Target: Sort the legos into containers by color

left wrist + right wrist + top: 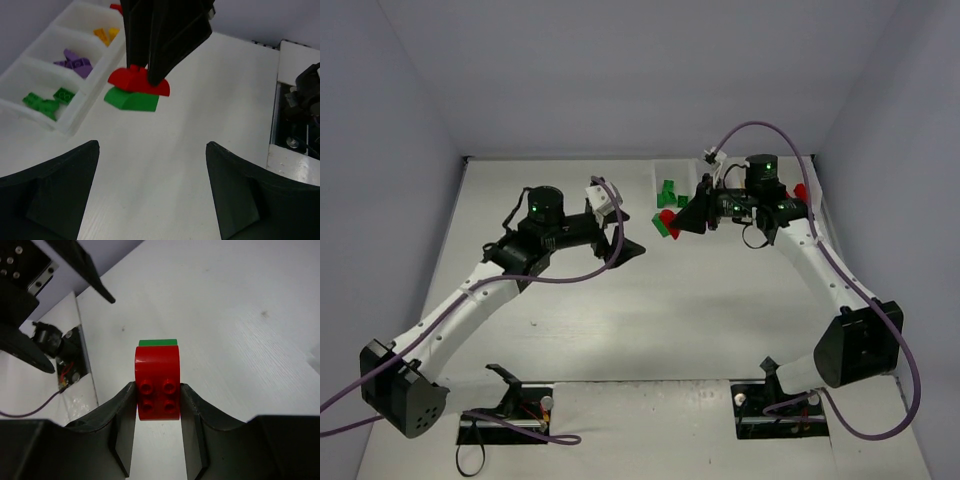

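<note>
Four low-walled compartments of the white plastic tray [82, 107] run off my left view's edge, and the farthest is cut short. My left claw [152, 150] gapes wide and empty. My right claw [158, 392] pinches a glossy red studded brick [157, 365] near the tray's green end. The green brick [158, 342] stuck to it is plainly visible.

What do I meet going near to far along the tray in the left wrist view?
Green legos → purple legos → orange-yellow legos → red lego at the frame's top edge.
</note>
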